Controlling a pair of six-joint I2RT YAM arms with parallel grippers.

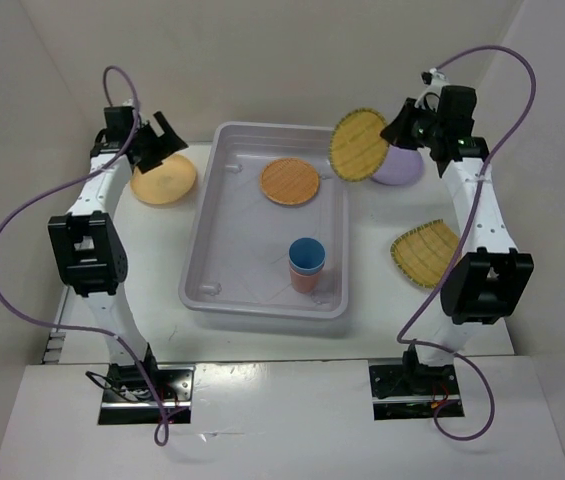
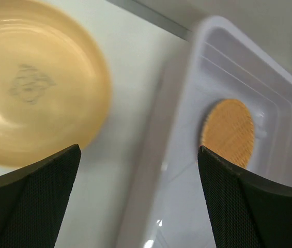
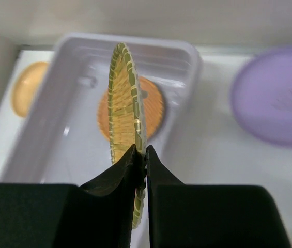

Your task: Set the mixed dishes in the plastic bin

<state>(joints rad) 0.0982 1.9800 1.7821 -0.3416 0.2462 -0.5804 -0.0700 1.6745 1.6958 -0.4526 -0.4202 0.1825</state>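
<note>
Step in hand looks like dropping the yellow woven plate (image 1: pixel 359 145) into the plastic bin (image 1: pixel 202 235): carry it left past the right rim, tilt it flat and low over bare bin floor, clear of the orange-tan plate (image 1: pixel 290 182) and the blue cup (image 1: pixel 306 253) nested in the salmon-pink cup (image 1: pixel 303 282), then let go. Right end effector (image 3: pixel 140 152) is clamped tight on the woven plate's edge, and the plate stands on edge above the bin's right rim. Left end effector (image 2: pixel 138 152) is wide open and holds nothing, hovering over the counter (image 1: pixel 372 300) between the bin and a second orange-tan plate (image 1: pixel 162 182) outside it.
</note>
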